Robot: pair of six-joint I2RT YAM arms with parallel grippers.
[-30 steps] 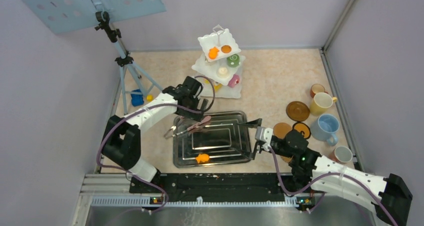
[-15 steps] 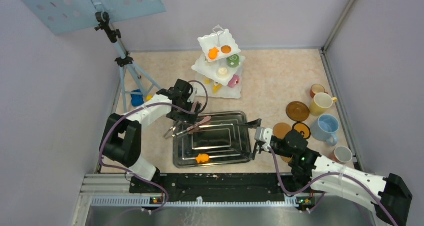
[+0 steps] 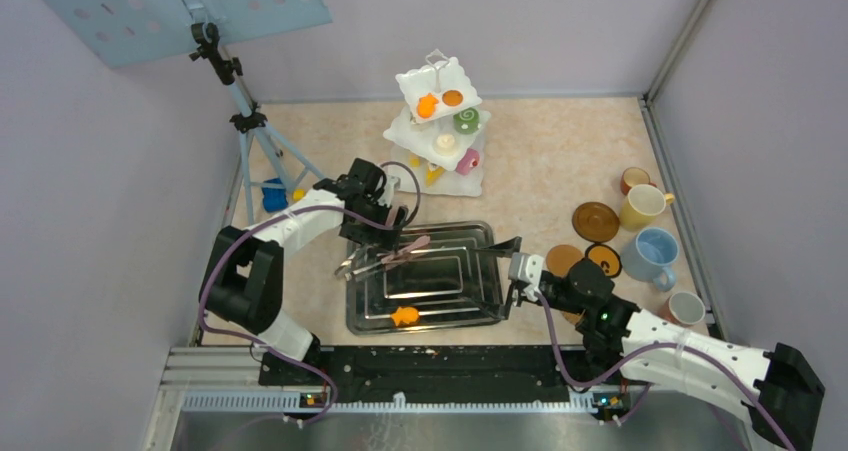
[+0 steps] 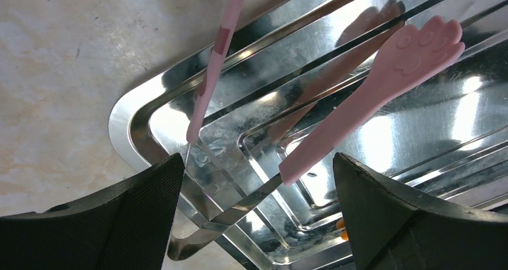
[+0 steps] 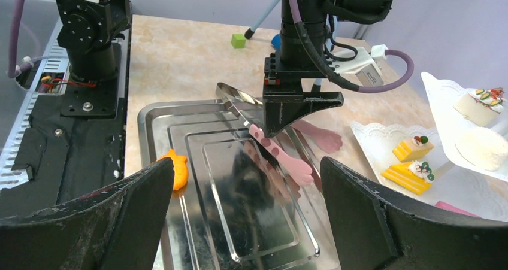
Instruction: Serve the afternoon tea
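Note:
A white three-tier stand (image 3: 408,126) at the back centre carries small pastries: orange (image 3: 427,105), green swirl (image 3: 466,121), cream (image 3: 445,143) and pink (image 3: 467,161). One orange pastry (image 3: 404,316) lies in the steel tray (image 3: 484,233), also seen as the orange pastry (image 5: 175,168) in the right wrist view. Pink tongs (image 3: 385,256) rest across the tray's left rim. My left gripper (image 3: 388,233) hovers open over them; the tongs (image 4: 335,126) lie between its spread fingers, untouched. My right gripper (image 3: 510,276) stands open at the tray's right edge, empty. Mugs, yellow (image 3: 643,206), blue (image 3: 655,254), brown (image 3: 634,179) and grey (image 3: 685,307), stand at the right with brown coasters (image 3: 595,221).
A tripod (image 3: 250,141) stands at the back left with small blue and yellow items (image 3: 273,193) at its foot. A green cube (image 5: 239,40) lies on the table beyond the tray. Side walls close in left and right.
My left gripper has come down over the tongs, which have shifted slightly. The right arm has stayed still.

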